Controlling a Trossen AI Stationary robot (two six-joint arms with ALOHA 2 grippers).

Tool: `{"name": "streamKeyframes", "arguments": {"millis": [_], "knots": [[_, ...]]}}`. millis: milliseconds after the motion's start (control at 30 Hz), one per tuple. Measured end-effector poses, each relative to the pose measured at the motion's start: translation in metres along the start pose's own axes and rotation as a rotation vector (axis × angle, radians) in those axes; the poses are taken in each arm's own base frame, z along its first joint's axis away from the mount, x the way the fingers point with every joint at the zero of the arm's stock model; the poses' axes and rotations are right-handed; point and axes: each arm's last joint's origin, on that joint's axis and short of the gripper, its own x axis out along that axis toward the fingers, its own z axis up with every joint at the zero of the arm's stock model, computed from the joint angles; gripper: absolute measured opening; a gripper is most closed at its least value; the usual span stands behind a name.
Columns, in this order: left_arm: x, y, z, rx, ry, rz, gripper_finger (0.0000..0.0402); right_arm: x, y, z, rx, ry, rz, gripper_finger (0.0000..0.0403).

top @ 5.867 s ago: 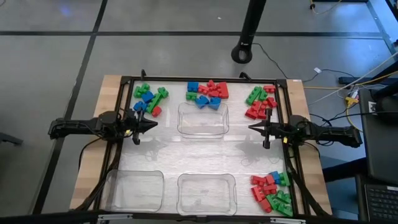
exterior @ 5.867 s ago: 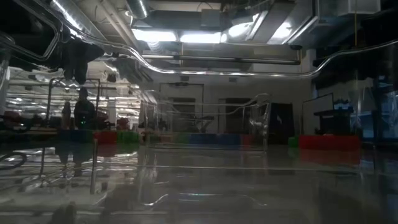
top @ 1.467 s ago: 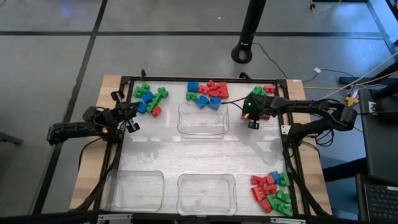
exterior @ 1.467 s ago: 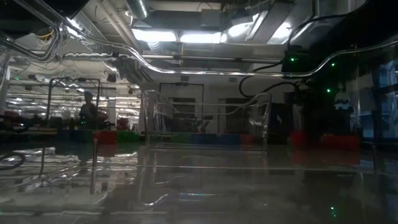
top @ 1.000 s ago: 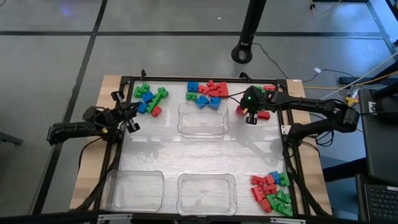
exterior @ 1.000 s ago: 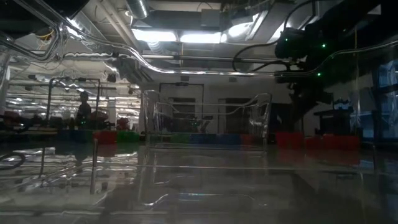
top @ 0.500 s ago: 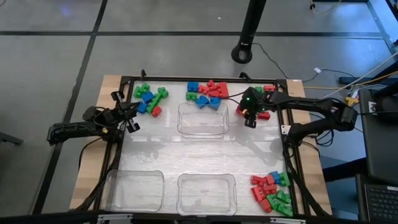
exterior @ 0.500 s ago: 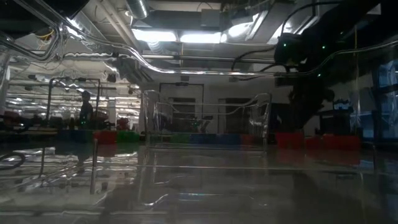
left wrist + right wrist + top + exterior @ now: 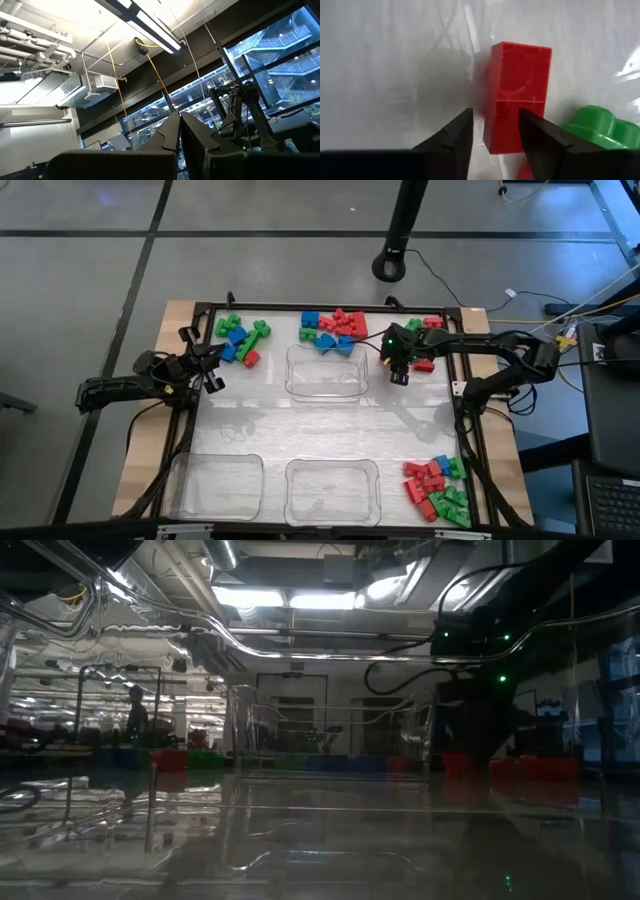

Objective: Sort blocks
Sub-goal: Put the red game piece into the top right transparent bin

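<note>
Tabletop gleams under the right claw (image 9: 495,131), parted around a red block (image 9: 517,95).

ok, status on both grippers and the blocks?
Right gripper open over red rectangular plastic block. Green block beside it. Left gripper shut, waiting at table's left edge.

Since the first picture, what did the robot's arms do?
The right claw swung from the table's right edge to the far right block pile and now hangs open over a red block. The left claw, shut, lifted slightly toward its far pile. The trays stayed put.
</note>
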Motion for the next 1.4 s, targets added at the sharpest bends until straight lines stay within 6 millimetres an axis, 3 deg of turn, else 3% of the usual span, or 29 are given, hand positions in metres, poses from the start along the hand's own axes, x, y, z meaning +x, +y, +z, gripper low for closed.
{"name": "streamKeyframes", "arguments": {"millis": [100, 267, 400, 667, 800, 933, 1133, 1400], "knots": [[0.0, 0.0, 0.0, 0.0, 0.0, 0.0, 0.0006, 0.004, 0.0, 0.0, -0.023, 0.016, -0.005, 0.0114], [0.0, 0.0, 0.0, 0.0, 0.0, 0.0, 0.0006, 0.004, 0.0, 0.0, -0.053, 0.017, -0.007, 0.002], [0.0, 0.0, 0.0, 0.0, 0.0, 0.0, 0.0006, -0.004, -0.002, 0.001, -0.072, 0.022, -0.042, 0.0022], [0.0, 0.0, 0.0, 0.0, 0.0, 0.0, 0.0006, -0.066, -0.003, 0.032, -0.116, -0.109, -0.094, 0.0011], [0.0, 0.0, 0.0, 0.0, 0.0, 0.0, 0.0006, -0.1, 0.015, 0.058, -0.187, -0.291, -0.111, 0.0011], [0.0, 0.0, 0.0, 0.0, 0.0, 0.0, 0.0006, -0.117, 0.037, 0.08, -0.243, -0.5, -0.099, 0.0005], [0.0, 0.0, 0.0, 0.0, 0.0, 0.0, 0.0006, -0.111, 0.064, 0.1, -0.306, -0.614, -0.041, 0.0014], [0.0, 0.0, 0.0, 0.007, -0.001, 0.001, 0.0006, -0.071, 0.079, 0.11, -0.336, -0.498, 0.015, 0.0018]]}}
